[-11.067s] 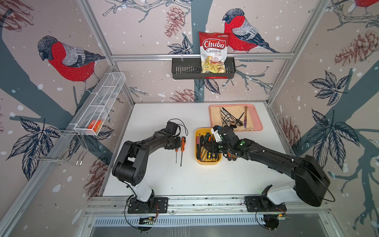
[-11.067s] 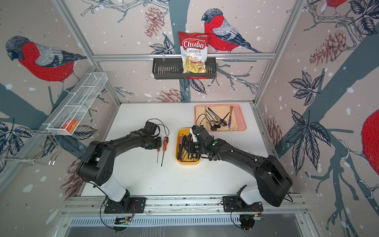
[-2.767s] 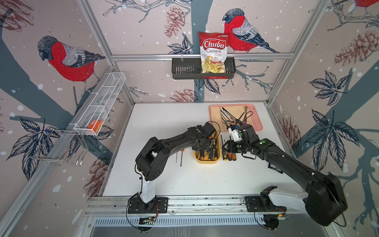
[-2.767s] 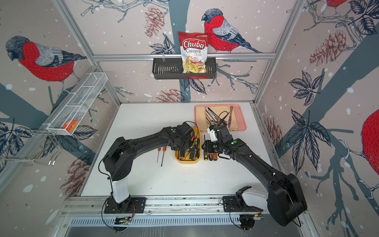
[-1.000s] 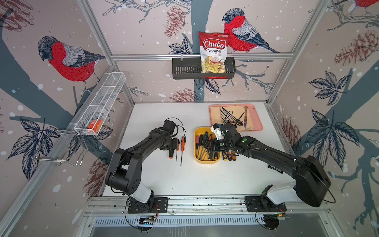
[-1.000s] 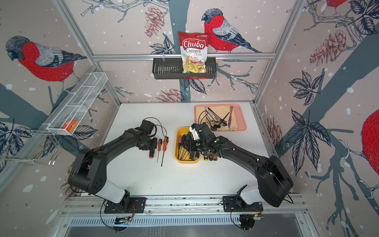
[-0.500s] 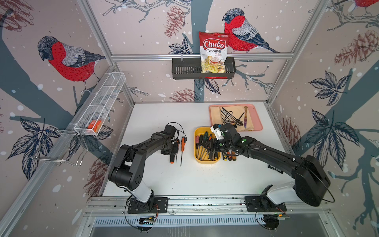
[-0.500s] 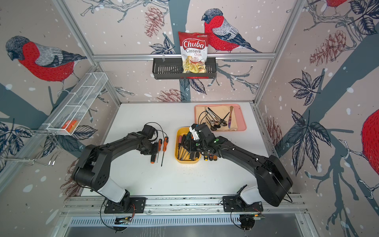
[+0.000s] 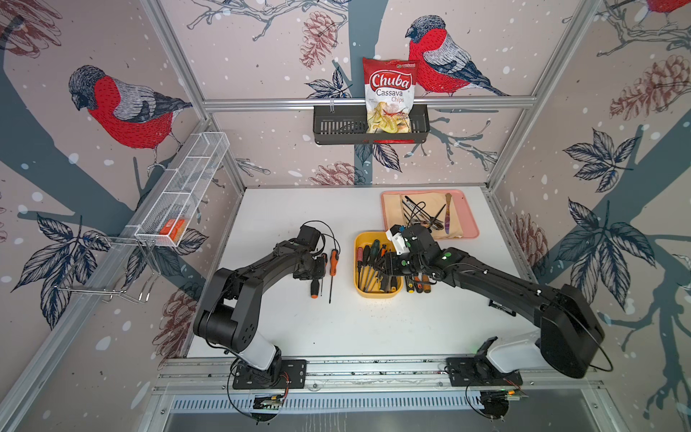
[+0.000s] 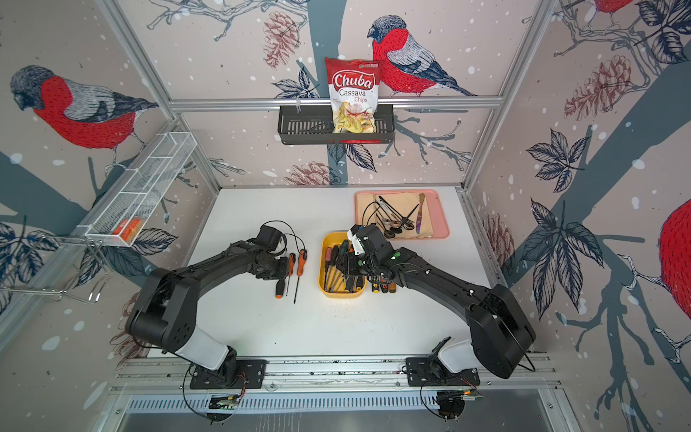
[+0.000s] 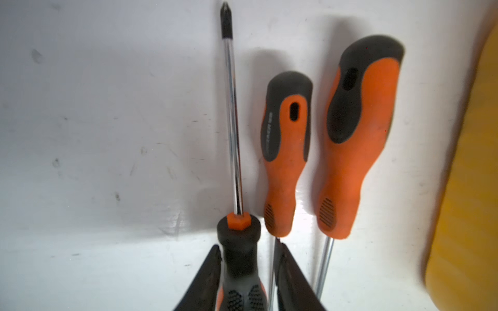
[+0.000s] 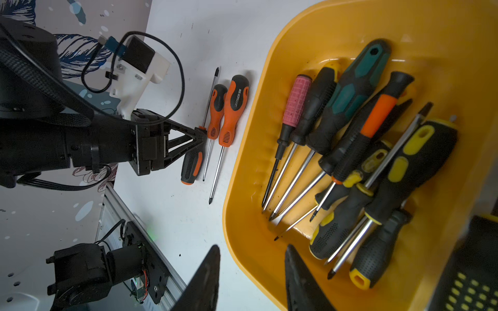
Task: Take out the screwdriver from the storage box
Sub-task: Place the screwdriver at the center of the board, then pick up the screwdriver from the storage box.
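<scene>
The yellow storage box (image 9: 377,295) (image 10: 338,293) (image 12: 296,40) sits mid-table and holds several screwdrivers (image 12: 347,113). Left of it, three screwdrivers lie side by side on the white table. One is a black-and-orange-handled screwdriver (image 9: 314,288) (image 10: 279,288) (image 11: 239,258), and two are orange ones (image 9: 334,258) (image 11: 355,134). My left gripper (image 9: 316,267) (image 11: 247,245) straddles the black-and-orange handle, open, with small gaps at both fingers. My right gripper (image 9: 387,267) (image 12: 252,247) hovers open over the box's rim and holds nothing.
Several small screwdrivers (image 9: 418,287) (image 10: 381,287) lie just right of the box. A pink tray (image 9: 475,233) with cutlery stands at the back right. On the back wall hangs a black basket (image 9: 336,129) with a chips bag (image 9: 389,97). A wire shelf (image 9: 179,198) runs along the left wall.
My left gripper has lowered the black-and-orange screwdriver onto the table beside the two orange ones and its jaws have parted. The right arm has barely moved.
</scene>
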Controlling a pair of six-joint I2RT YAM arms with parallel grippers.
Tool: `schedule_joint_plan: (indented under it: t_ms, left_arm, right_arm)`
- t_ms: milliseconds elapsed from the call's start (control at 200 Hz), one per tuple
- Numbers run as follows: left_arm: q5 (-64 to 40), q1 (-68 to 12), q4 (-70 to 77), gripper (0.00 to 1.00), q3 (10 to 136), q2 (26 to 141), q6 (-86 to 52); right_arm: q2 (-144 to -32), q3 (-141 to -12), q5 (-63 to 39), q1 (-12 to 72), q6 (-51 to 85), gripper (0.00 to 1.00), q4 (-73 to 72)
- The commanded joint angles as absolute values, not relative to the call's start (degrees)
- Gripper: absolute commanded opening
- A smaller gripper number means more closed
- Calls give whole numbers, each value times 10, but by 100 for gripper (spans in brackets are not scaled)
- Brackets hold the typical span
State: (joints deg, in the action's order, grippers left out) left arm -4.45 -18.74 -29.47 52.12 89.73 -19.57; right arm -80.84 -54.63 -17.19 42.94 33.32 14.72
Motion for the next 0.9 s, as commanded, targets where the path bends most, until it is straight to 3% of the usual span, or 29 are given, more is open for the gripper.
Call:
schedule_joint_plan:
  t_ms: [0, 375, 896]
  left_arm:
    - [-58, -186, -306, 37, 532, 880, -204]
    - [-147, -220, -274, 40, 550, 808, -241]
    - [-207, -279, -195, 41, 519, 760, -310]
  right_arm:
    - [-806, -563, -147, 426, 338, 41, 171]
    - [-878, -647, -71, 401, 354, 41, 280]
    - [-1072, -824, -3, 391, 345, 39, 366]
